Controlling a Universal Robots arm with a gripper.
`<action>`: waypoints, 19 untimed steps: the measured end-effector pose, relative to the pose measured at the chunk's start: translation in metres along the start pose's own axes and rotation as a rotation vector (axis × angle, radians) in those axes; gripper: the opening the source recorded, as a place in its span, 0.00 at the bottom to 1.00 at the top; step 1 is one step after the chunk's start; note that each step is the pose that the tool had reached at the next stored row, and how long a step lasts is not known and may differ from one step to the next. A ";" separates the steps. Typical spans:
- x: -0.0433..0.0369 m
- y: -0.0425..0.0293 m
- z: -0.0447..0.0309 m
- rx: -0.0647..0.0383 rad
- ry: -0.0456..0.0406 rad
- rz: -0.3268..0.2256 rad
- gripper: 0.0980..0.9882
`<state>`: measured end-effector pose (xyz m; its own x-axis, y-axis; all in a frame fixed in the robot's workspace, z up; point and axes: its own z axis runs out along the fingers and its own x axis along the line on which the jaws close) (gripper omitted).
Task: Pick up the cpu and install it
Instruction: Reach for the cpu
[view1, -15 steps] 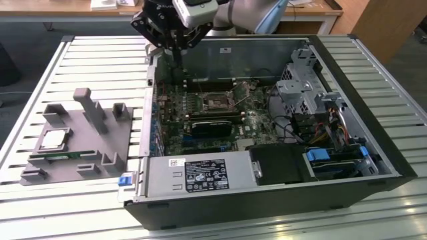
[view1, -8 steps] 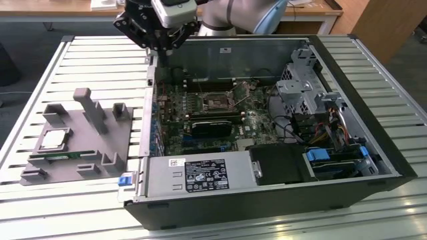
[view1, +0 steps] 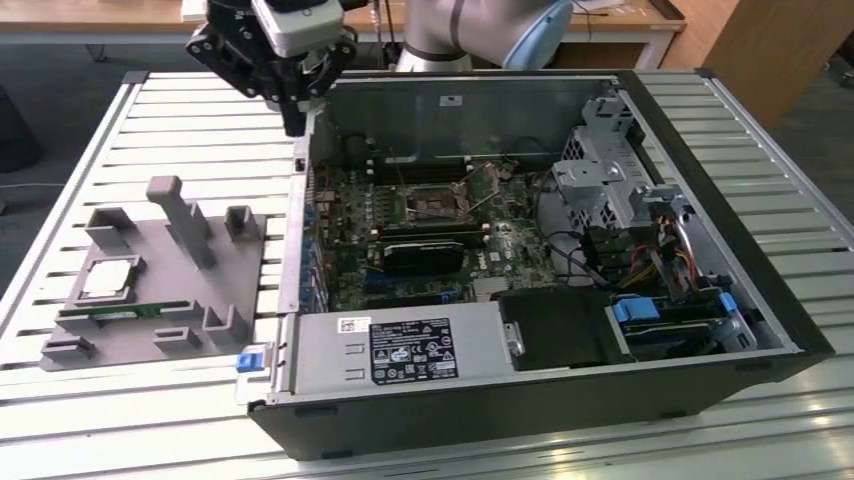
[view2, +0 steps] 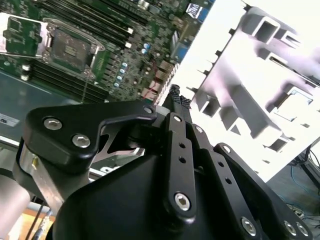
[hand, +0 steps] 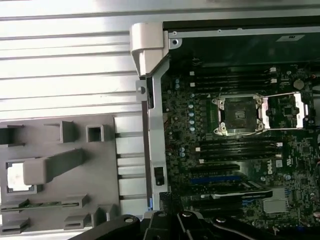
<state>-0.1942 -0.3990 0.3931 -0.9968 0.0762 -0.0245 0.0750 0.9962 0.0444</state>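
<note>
Over the side wall of the open computer case (view1: 299, 250), high above the table (view1: 174, 130), the gripper (view1: 294, 125) is held. Its jaws are seen pressed together, with nothing between them. The chip (view1: 110, 280) is not yet picked up. It is laid flat in its own pocket of the grey tray (view1: 247, 275), on the exterior view's left of the case, well apart from the gripper. So the reaching step is judged to be in hand, and the task is only at its start. The socket (view1: 434, 205) on the green board is seen with its metal frame flipped open. For a pick, the jaws would have to be opened, brought over the tray and let straight down on the chip. Care is called for there: a tall post (view1: 180, 215) is stood up just beside the chip, and a long green stick (view1: 127, 312) is laid near it. Plenty of open room is found above the tray, but the case wall is a hard edge to be cleared.
</note>
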 end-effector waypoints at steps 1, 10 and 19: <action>0.0032 -0.0002 -0.0001 0.000 0.0000 0.000 0.01; 0.0315 -0.0023 -0.0007 0.000 -0.0001 0.000 0.01; 0.0586 -0.0044 -0.0012 0.000 0.0000 0.000 0.01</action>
<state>-0.2530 -0.3989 0.3927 -0.9968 0.0762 -0.0245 0.0751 0.9962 0.0444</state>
